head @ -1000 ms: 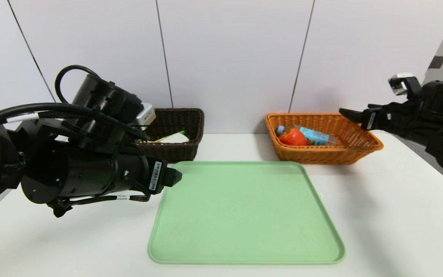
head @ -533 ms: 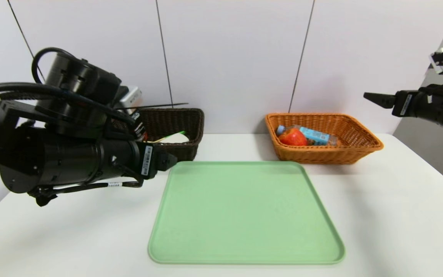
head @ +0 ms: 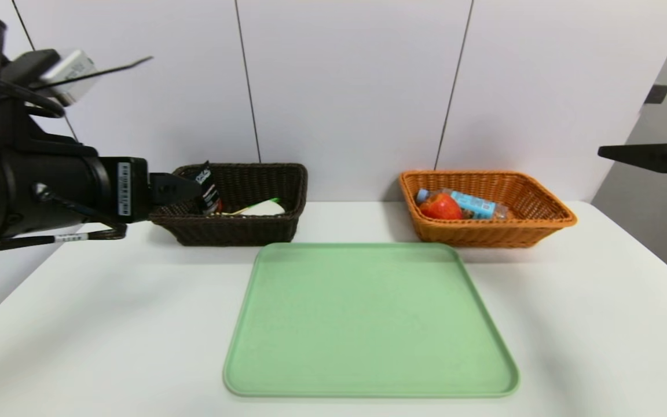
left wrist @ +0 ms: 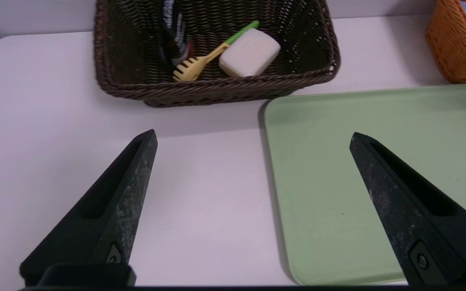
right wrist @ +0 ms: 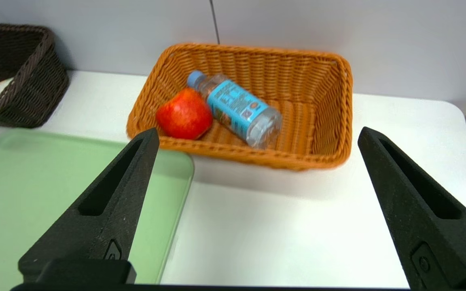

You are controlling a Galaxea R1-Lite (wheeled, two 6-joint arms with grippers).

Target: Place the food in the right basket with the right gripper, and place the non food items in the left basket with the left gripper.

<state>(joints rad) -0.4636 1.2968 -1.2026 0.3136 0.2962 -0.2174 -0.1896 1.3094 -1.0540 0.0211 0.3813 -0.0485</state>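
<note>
The orange right basket [head: 487,234] holds the food: a red apple [head: 440,207] and a small water bottle [head: 472,204] lying beside it. The dark brown left basket [head: 232,231] holds the non food items: a black tube [head: 207,188] leaning on its left wall, a white soap bar [left wrist: 249,52] and a yellow slotted spoon [left wrist: 194,66]. My left gripper [left wrist: 253,134] hangs open and empty over the table, in front of the brown basket. My right gripper [right wrist: 258,130] is open and empty, to the right of the orange basket and in front of it.
A light green tray [head: 368,318] lies bare in the middle of the white table [head: 571,324], in front of both baskets. A white panelled wall stands right behind the baskets. The bulky left arm [head: 32,185] hovers over the table's left edge.
The left arm has drawn back to the left and risen, uncovering the brown basket. The right arm has pulled away to the right and upward, away from the orange basket.
</note>
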